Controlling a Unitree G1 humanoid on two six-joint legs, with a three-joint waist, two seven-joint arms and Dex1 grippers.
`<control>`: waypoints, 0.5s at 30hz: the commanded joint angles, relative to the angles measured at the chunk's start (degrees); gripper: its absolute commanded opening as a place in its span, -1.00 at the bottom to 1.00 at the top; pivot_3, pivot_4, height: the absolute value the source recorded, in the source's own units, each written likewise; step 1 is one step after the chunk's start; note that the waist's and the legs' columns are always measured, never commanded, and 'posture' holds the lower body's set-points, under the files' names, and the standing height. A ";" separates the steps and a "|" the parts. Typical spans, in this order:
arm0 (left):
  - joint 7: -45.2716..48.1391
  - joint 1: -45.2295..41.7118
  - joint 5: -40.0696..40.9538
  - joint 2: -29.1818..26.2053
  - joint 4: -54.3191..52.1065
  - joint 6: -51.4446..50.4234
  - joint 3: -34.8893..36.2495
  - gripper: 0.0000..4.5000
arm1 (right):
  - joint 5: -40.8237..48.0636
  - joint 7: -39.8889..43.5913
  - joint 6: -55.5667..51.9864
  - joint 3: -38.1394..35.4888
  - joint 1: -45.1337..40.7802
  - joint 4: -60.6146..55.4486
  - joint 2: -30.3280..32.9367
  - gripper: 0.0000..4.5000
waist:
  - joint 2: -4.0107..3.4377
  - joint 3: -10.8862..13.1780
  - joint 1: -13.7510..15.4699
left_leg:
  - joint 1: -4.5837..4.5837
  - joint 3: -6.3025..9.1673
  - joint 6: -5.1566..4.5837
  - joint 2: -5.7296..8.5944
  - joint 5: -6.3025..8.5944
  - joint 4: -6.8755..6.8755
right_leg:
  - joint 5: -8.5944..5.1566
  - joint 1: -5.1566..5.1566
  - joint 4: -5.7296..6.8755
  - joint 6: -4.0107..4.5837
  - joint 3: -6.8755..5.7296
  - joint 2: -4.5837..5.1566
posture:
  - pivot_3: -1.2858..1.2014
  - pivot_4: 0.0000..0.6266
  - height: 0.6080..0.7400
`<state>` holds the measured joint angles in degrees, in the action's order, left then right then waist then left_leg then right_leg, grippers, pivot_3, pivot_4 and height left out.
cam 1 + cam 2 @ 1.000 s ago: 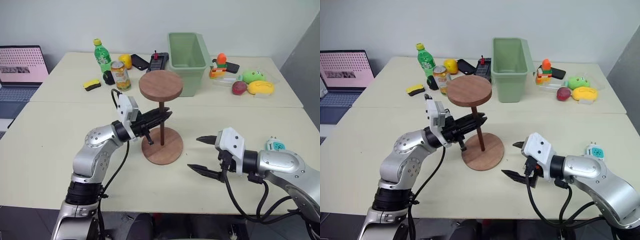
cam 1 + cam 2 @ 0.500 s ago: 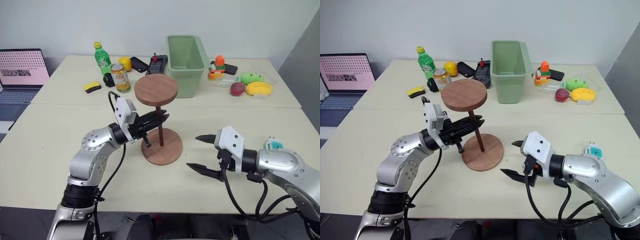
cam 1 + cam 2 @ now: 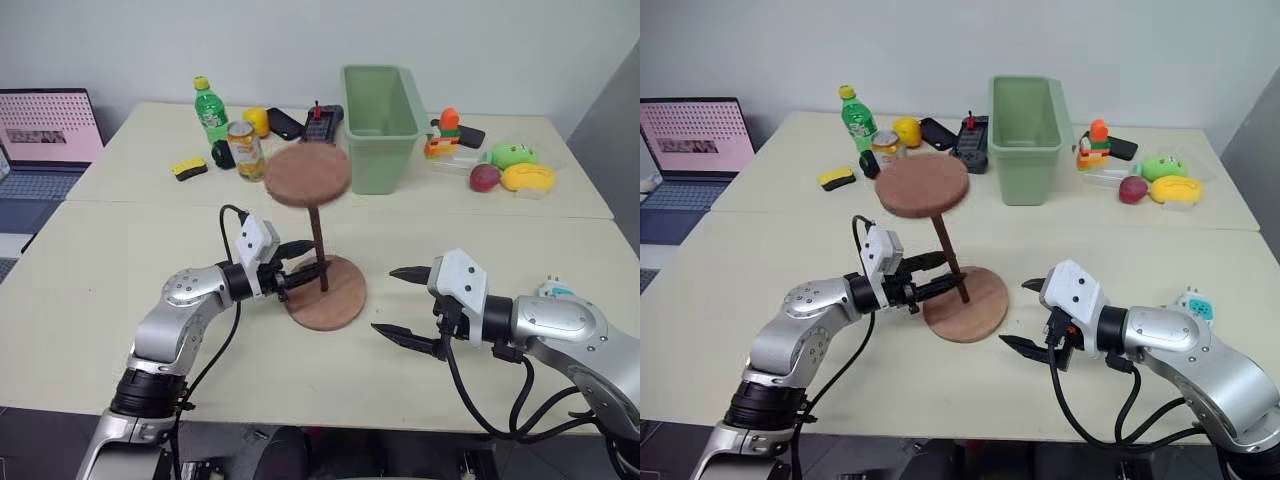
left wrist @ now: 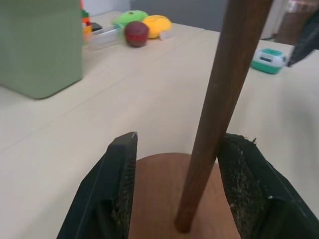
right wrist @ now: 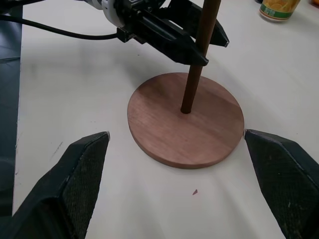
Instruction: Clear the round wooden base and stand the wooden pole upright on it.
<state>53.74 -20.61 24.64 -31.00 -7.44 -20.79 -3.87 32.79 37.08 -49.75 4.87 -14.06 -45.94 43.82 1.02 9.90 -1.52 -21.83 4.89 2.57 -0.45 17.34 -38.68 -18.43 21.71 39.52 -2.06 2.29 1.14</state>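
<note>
The round wooden base (image 3: 340, 300) lies flat on the near table. The wooden pole (image 3: 316, 240) stands with its foot at the base's centre hole and leans slightly left, its fixed disc (image 3: 307, 175) on top. My left gripper (image 3: 305, 268) is open, low down, with a finger on each side of the pole. In the left wrist view the pole (image 4: 219, 99) rises between the fingers (image 4: 119, 184), close against one and clear of the other. My right gripper (image 3: 385, 300) stands open just right of the base (image 5: 185, 119), holding nothing.
A green bin (image 3: 380, 100) stands at the back, with a green bottle (image 3: 208, 110), a can (image 3: 245, 150), a lemon, a phone and a remote to its left. Toy fruit (image 3: 520, 175) lies at the back right. A laptop (image 3: 45, 125) sits far left.
My left gripper was shut on the pole; now it has opened and sunk lower along it. The pole's top disc leans a little more to the left. The right gripper kept still.
</note>
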 commanded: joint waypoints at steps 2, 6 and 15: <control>2.75 0.75 0.10 -2.65 -3.28 -0.27 -0.12 0.07 | -0.09 -0.10 0.67 -0.02 -0.38 -0.54 -0.11 1.00 | 0.00 0.00 -0.03 | 0.00 0.00 0.00 -0.01 0.00 0.00 | 0.00 0.00 0.00 0.00 -0.01 0.00 | 0.03 -0.52 1.00; 5.94 1.67 -0.75 -7.24 -3.65 -0.07 0.46 0.07 | -0.44 0.37 1.22 0.07 -0.15 -0.04 0.16 1.00 | -0.03 0.03 -0.08 | 0.01 0.02 -0.01 -0.05 0.01 0.02 | 0.00 0.01 0.01 0.00 -0.02 0.00 | 0.03 -0.52 1.00; 10.26 5.07 -3.03 -20.02 -3.99 -0.78 3.75 0.07 | -2.77 6.20 6.52 -2.30 1.08 4.10 5.32 1.00 | -0.05 0.09 -0.12 | 0.01 -0.04 -0.03 -0.02 0.01 0.06 | 0.00 0.03 -0.03 0.00 -0.02 -0.03 | 0.03 -0.52 1.00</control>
<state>63.70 -16.68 22.90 -47.89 -9.30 -21.89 -2.94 30.23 40.08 -46.22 5.49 -12.91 -42.26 47.21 0.98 9.99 -1.64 -21.81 4.87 2.54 -0.47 17.35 -38.61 -18.43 21.74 39.48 -2.05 2.27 1.11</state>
